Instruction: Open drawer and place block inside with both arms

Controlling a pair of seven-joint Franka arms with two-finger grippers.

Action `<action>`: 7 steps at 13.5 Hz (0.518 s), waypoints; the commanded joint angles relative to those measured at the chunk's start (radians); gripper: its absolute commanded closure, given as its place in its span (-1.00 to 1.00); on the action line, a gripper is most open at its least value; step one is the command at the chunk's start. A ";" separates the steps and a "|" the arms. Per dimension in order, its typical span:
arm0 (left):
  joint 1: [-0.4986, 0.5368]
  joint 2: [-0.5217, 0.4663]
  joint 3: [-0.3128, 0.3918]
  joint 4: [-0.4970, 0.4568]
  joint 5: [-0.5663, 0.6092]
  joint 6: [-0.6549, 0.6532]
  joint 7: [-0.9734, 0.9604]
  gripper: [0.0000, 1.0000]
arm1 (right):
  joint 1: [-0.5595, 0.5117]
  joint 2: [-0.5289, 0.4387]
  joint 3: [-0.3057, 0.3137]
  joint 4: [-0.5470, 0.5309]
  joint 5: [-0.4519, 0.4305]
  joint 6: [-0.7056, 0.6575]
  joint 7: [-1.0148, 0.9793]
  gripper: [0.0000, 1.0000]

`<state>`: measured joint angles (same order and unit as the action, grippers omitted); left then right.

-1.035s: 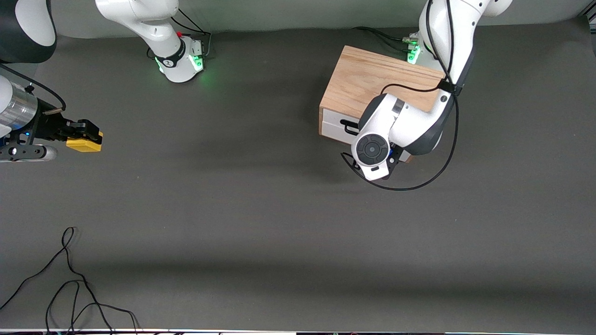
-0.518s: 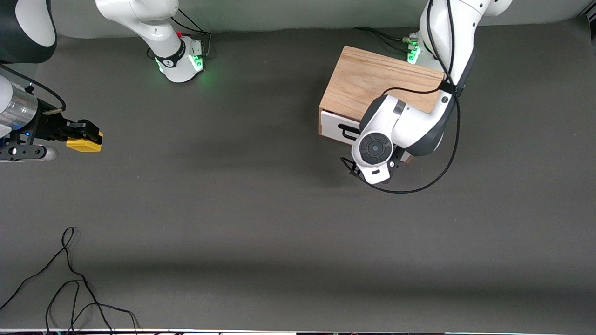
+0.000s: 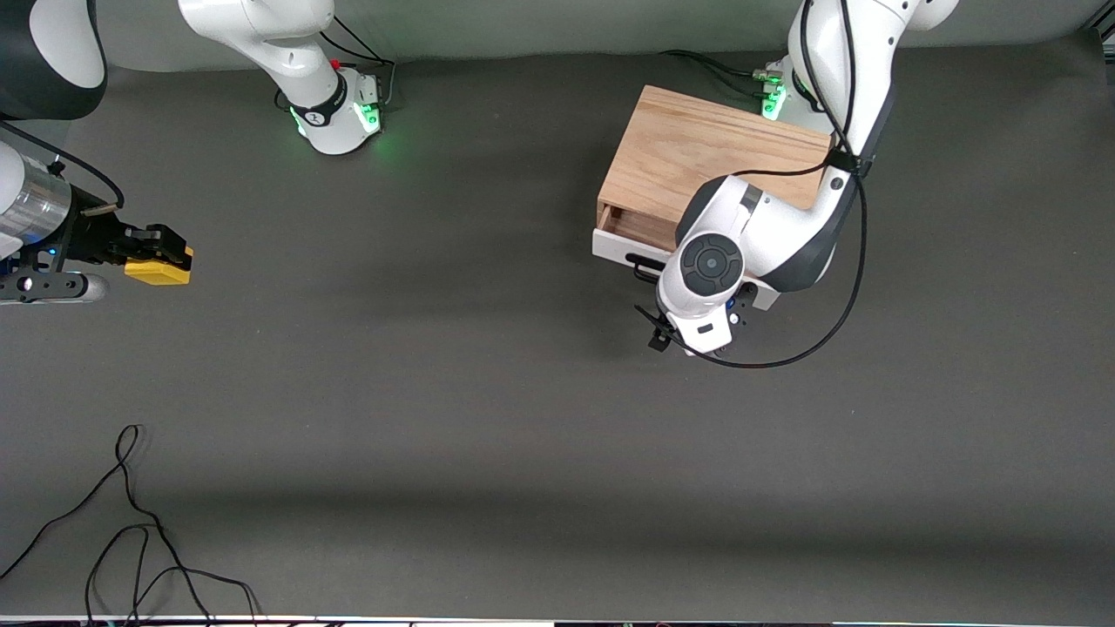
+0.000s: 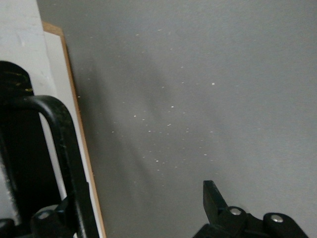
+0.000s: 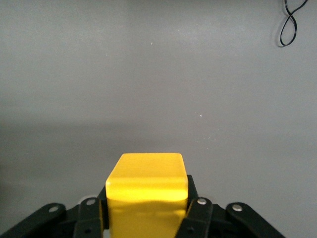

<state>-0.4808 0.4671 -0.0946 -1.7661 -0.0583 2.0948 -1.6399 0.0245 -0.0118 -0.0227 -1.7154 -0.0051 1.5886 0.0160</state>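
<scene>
The oak cabinet stands near the left arm's base. Its white-fronted drawer is pulled out a little, and a strip of wood interior shows. The left arm's wrist covers most of the drawer front and the left gripper in the front view. In the left wrist view the left gripper is open, with the black bar handle by one finger against the drawer front. My right gripper is shut on the yellow block, also seen in the right wrist view, over the table's right-arm end.
A loose black cable lies on the dark mat near the front camera at the right arm's end; a loop of it shows in the right wrist view. The arms' bases glow green.
The drawer has slid out of the cabinet toward the front camera, and the left wrist moved with it. The right arm and the block have not moved.
</scene>
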 commanded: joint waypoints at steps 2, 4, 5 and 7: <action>-0.002 -0.021 0.006 0.000 0.029 0.094 0.003 -1.00 | 0.006 -0.005 -0.005 -0.015 -0.007 0.011 0.024 0.47; -0.002 -0.022 0.006 0.004 0.040 0.152 0.003 -1.00 | 0.006 -0.005 -0.006 -0.020 -0.007 0.016 0.024 0.47; -0.004 -0.018 0.006 0.005 0.041 0.194 0.003 -1.00 | 0.006 -0.005 -0.006 -0.020 -0.007 0.017 0.024 0.47; -0.004 -0.007 0.006 0.028 0.041 0.231 0.003 -1.00 | 0.006 -0.005 -0.006 -0.020 -0.007 0.017 0.024 0.47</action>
<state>-0.4814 0.4580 -0.1014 -1.7687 -0.0512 2.1798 -1.6377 0.0245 -0.0107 -0.0237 -1.7294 -0.0051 1.5930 0.0163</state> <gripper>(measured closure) 0.000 0.449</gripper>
